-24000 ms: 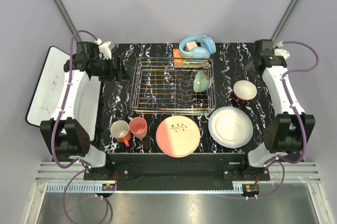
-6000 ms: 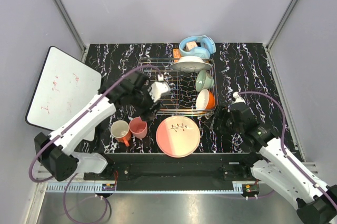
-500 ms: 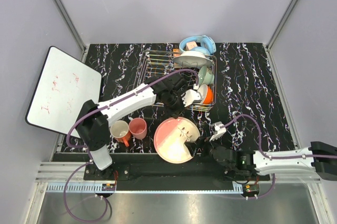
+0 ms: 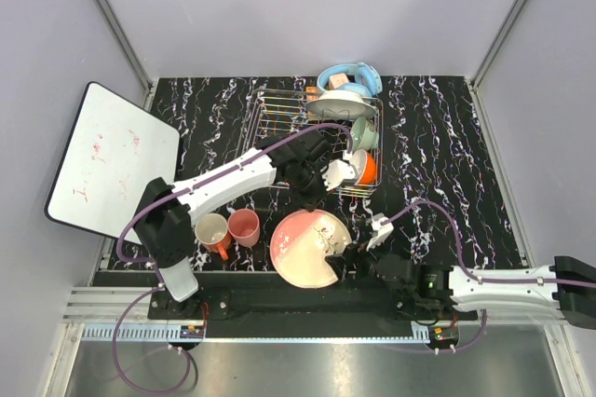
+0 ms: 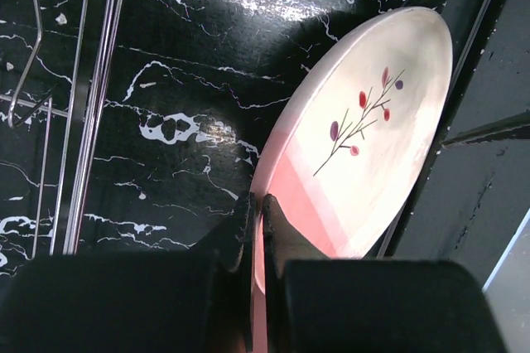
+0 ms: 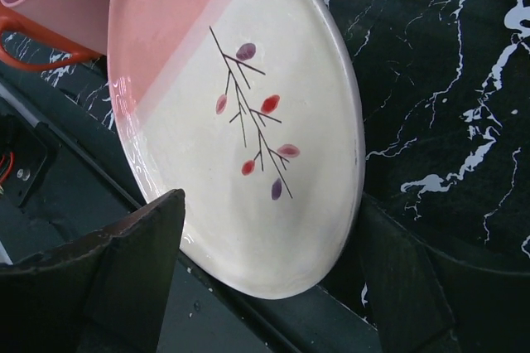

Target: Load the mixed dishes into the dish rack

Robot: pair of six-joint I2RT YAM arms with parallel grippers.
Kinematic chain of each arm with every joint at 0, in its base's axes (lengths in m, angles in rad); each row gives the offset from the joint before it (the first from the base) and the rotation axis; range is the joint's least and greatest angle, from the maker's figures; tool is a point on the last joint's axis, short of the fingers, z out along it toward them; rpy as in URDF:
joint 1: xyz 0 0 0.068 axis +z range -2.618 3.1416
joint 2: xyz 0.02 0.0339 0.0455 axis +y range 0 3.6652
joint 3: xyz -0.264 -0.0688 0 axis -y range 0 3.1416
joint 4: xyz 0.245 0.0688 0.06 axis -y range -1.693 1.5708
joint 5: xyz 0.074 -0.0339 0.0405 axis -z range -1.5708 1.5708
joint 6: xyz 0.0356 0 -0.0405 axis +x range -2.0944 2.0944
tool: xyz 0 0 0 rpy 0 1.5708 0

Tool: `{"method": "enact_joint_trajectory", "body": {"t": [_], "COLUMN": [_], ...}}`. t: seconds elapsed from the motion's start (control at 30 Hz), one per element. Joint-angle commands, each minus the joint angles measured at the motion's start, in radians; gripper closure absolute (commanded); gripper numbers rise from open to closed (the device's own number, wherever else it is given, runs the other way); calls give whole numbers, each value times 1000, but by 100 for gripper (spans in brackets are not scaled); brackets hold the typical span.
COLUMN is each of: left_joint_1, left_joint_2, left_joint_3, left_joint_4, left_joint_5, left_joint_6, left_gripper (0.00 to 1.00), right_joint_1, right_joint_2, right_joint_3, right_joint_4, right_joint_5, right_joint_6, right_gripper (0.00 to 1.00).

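A cream ceramic mug with an orange handle [image 4: 211, 229] and a salmon-pink cup [image 4: 244, 225] stand touching on the black marble-patterned surface [image 4: 447, 155], not yet loaded.

The left pincer [image 4: 338, 173] hangs at the front rim of the silver wire-grid dish rack [image 4: 279, 127]. Its fingers are drawn to a thin slit and hold the back rim of the pink-and-cream plate. It sits just beside the orange-outside white bowl [image 4: 366, 170], so a careless swing could knock that bowl against the wires.

The round pink-and-cream glazed plate with a leaf sprig [image 4: 303, 248] is held up by the left pincer in front of the rack, and its near side appears to hang over the surface's edge. The right pincer [image 6: 271, 198] is spread wide at that overhanging rim and grips nothing.

The main risk, as I judge it, is the plate:
- The glaze looks smooth and glossy and the rim is thin and shallow, so a short bite could let the plate pivot or slip out.
- A push instead of a pinch could slide it off the edge.
- The hard wire and the crowded right end of the rack leave little room for a tall disc to go in without clashing.
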State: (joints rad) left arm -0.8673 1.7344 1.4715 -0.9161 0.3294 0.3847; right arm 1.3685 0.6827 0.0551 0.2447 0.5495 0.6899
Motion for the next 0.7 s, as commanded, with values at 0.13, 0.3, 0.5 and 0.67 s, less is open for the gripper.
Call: {"method": "enact_joint_trajectory", "body": {"t": [0.13, 0.3, 0.5, 0.67], "left_joint_1": [-15, -29, -33, -33], "left_joint_2": [-44, -47, -59, -56], "left_joint_3": [110, 110, 84, 72], "left_joint_4": [43, 31, 23, 25], "left_joint_5": [66, 79, 74, 65], "left_joint_6": [-30, -30, -27, -27], "left_gripper": [100, 100, 100, 100], "right_joint_1": [-48, -52, -88, -105], "right_joint_2": [81, 25, -71, 79], "right_joint_3": [34, -53, -86, -60], "right_joint_4": [254, 307, 277, 271], "right_joint_5": [-131, -31, 41, -14], "right_joint_6": [-82, -84, -102, -32], "right_gripper": [20, 16, 10, 12]}}
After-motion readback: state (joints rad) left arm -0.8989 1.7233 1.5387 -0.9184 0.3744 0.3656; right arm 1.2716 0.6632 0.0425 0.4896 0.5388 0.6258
